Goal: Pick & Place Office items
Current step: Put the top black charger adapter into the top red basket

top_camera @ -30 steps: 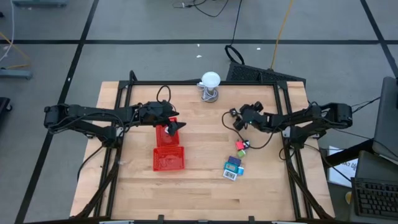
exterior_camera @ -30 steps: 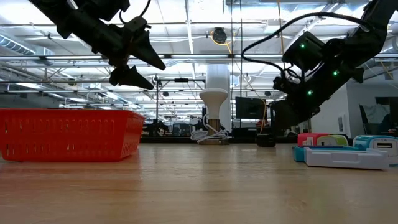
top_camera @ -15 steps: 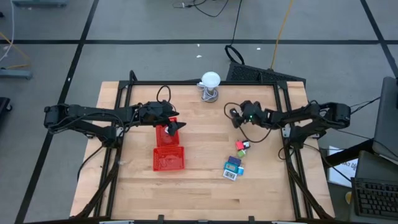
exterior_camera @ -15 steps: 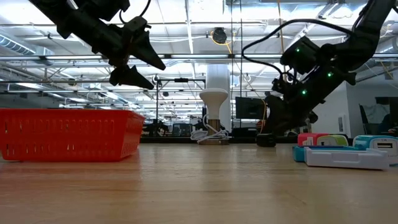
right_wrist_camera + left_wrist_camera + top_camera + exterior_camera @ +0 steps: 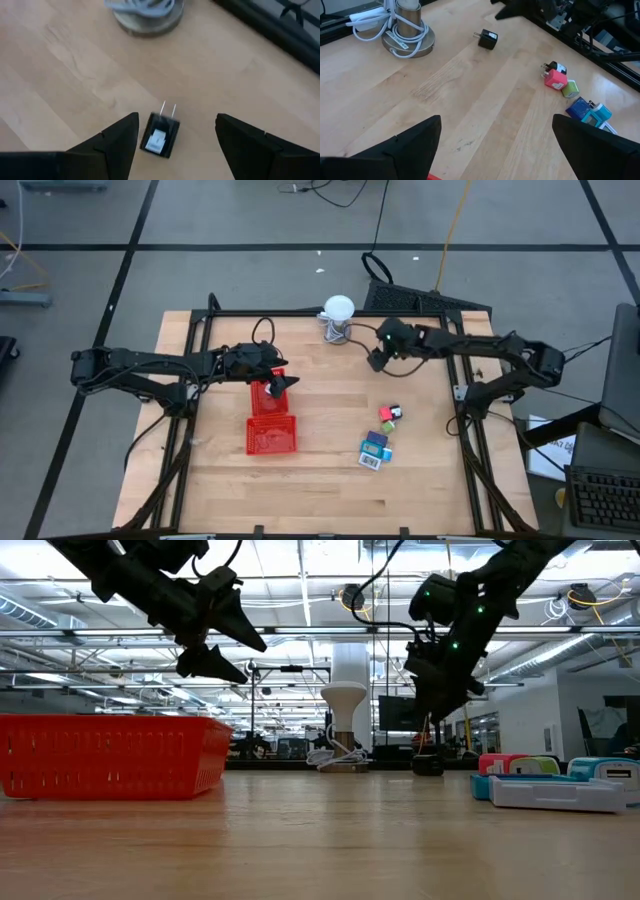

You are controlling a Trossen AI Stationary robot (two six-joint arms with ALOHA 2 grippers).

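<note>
With its fingers apart, the right pincer [image 5: 175, 145] hovers over the black plug [image 5: 160, 136] lying on the tabletop [image 5: 330, 440]; closing off-centre would probably skid it away.

black plug [image 5: 160, 135] lies flat alone; pink [image 5: 554, 78], green [image 5: 570, 89] pieces and teal packet [image 5: 588, 110] cluster apart.

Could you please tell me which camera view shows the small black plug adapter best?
The right wrist view: the black plug adapter lies large between the right gripper's open fingers, prongs visible. The left wrist view shows it small. In the high view the arm covers it; the low view shows a dark lump.
</note>
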